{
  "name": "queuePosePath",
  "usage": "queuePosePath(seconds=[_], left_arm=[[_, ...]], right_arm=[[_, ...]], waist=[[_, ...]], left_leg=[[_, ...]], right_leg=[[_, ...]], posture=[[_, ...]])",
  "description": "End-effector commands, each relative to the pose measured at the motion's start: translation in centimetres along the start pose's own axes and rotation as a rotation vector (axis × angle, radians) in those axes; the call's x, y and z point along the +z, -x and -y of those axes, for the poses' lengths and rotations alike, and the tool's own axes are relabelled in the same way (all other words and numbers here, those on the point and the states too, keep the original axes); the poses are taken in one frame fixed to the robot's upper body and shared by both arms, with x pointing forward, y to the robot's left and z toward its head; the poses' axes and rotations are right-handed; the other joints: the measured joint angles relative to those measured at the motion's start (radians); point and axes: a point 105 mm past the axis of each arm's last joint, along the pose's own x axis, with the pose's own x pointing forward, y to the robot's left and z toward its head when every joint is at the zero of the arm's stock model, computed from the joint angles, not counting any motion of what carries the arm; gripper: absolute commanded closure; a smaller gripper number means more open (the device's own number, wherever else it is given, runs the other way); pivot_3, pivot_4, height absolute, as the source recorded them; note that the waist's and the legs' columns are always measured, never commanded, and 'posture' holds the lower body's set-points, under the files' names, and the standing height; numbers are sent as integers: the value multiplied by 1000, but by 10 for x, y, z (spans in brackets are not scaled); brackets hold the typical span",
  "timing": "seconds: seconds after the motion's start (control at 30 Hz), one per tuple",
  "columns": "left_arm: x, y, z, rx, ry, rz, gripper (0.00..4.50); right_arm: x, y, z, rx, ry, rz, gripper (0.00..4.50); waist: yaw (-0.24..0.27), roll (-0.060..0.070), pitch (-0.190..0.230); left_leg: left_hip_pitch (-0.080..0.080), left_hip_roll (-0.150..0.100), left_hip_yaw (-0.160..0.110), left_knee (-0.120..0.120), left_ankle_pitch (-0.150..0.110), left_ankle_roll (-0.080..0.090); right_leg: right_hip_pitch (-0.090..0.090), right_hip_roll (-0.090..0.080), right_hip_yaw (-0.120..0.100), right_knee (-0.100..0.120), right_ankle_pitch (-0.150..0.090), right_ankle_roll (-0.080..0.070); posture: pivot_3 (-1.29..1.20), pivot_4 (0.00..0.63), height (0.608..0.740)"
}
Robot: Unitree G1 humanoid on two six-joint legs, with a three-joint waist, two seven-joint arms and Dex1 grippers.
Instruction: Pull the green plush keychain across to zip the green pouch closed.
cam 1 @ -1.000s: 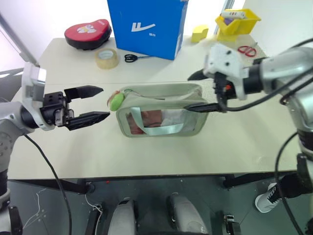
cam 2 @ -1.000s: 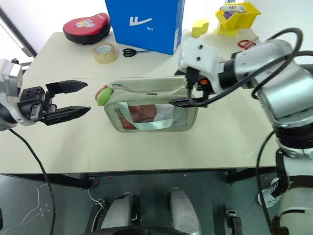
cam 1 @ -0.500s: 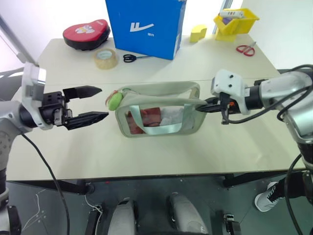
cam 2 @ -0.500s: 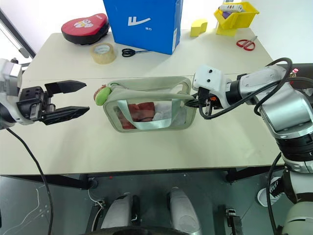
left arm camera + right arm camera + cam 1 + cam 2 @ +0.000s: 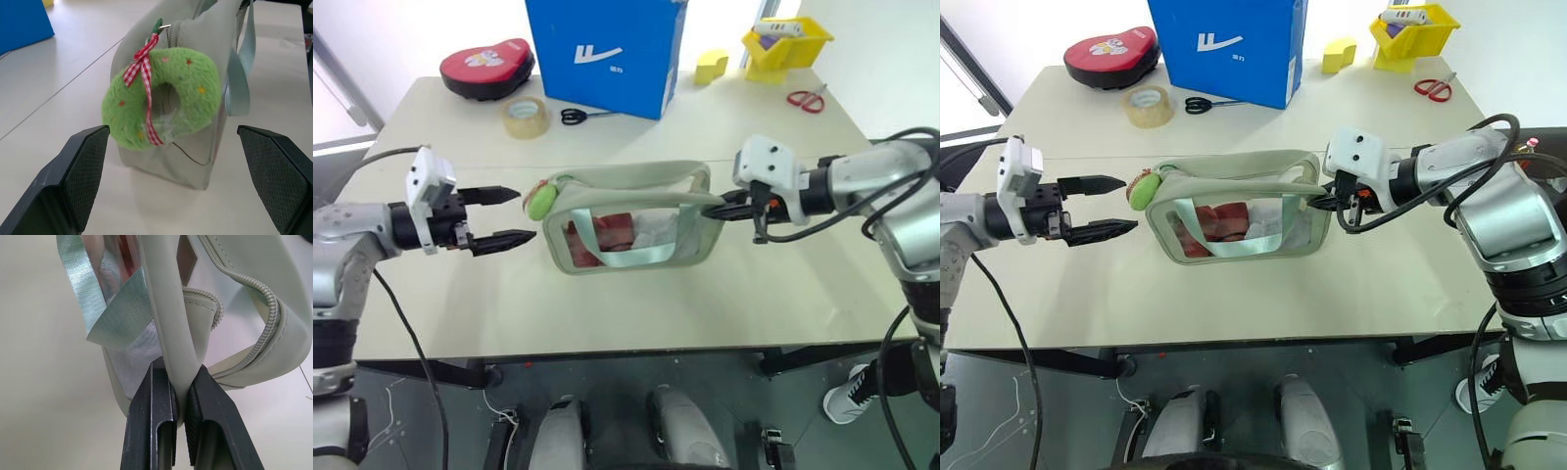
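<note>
The green pouch (image 5: pixel 636 233) lies on the table with its top zipper open and a clear window facing me. The green plush keychain (image 5: pixel 544 202), a lime ring with a red checked ribbon, hangs at the pouch's left end. My left gripper (image 5: pixel 524 213) is open just left of the keychain, level with it and not touching. In the left wrist view the keychain (image 5: pixel 164 95) sits ahead, between the two spread fingers (image 5: pixel 85 171). My right gripper (image 5: pixel 720 208) is shut on the pouch's right end. The right wrist view shows its fingers (image 5: pixel 151 411) pinching the pale fabric edge (image 5: pixel 171 333).
Behind the pouch stand a blue box (image 5: pixel 607 49), a tape roll (image 5: pixel 528 117), black scissors (image 5: pixel 578 116) and a red case (image 5: pixel 487 67). A yellow block (image 5: pixel 712 67), a yellow bin (image 5: pixel 788 41) and red scissors (image 5: pixel 808 98) sit far right. The table's front edge (image 5: pixel 607 348) is near.
My right gripper came down and shut on the pouch's right end. My left gripper moved in toward the keychain and stayed open.
</note>
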Motion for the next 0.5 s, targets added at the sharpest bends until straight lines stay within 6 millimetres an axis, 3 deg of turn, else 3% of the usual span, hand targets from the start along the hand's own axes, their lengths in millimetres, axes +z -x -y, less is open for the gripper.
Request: queuePosePath(seconds=[0.03,0.27,0.4,0.5], left_arm=[[9,-3,-1,-6,-34,24,789],[6,-8,3,-49,-31,2,4358],[9,-6,1,-39,-70,-16,4438],[26,-4,2,-67,-95,12,4438]], right_arm=[[13,9,5,-36,38,29,4500],[16,11,5,-39,30,34,4500],[14,9,5,-38,24,31,4500],[13,7,3,-30,24,31,4500]], waist=[[-1,0,0],[0,0,0],[0,0,0],[0,0,0]], left_leg=[[0,0,0,0,0,0],[0,0,-1,0,0,0],[0,0,-1,0,0,0],[0,0,-1,0,0,0]], right_leg=[[0,0,0,0,0,0],[0,0,0,0,0,0],[0,0,0,0,0,0],[0,0,0,0,0,0]], posture=[[0,150,737],[0,150,737],[0,150,737],[0,150,737]])
